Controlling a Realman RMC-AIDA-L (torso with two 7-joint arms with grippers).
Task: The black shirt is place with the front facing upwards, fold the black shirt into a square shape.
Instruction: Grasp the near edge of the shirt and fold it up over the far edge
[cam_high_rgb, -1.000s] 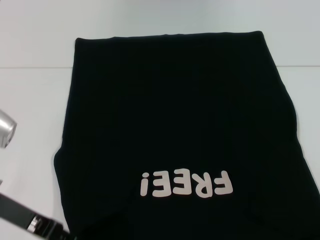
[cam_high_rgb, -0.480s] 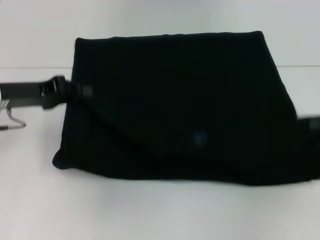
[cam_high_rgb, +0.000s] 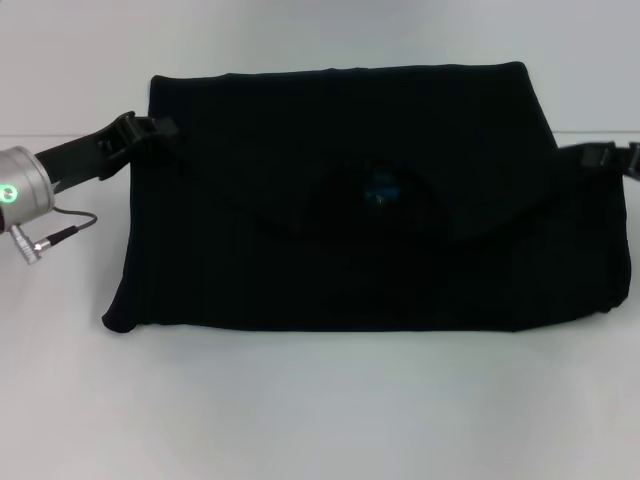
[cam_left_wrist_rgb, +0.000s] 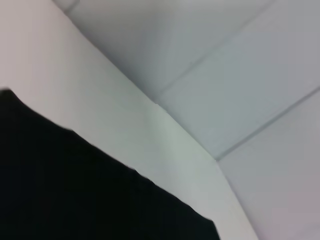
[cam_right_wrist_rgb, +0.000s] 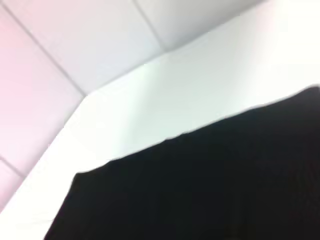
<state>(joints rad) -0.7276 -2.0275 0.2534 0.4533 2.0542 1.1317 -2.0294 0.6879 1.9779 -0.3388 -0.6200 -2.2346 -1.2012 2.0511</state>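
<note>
Black shirt (cam_high_rgb: 360, 250) lies on white table (cam_high_rgb: 300, 410), folded over, blue neck label (cam_high_rgb: 383, 187) showing. Left gripper (cam_high_rgb: 150, 128) and right gripper (cam_high_rgb: 600, 155) sit at its opposite edges, probably pinching cloth; finger state can't be told.

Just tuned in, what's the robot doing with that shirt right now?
Both arms are folding the black shirt on the white table. Its near part is turned over onto the far part, so the print is hidden and the blue neck label shows. The left end effector and the right end effector are at the folded layer's side edges, near the far corners.
</note>
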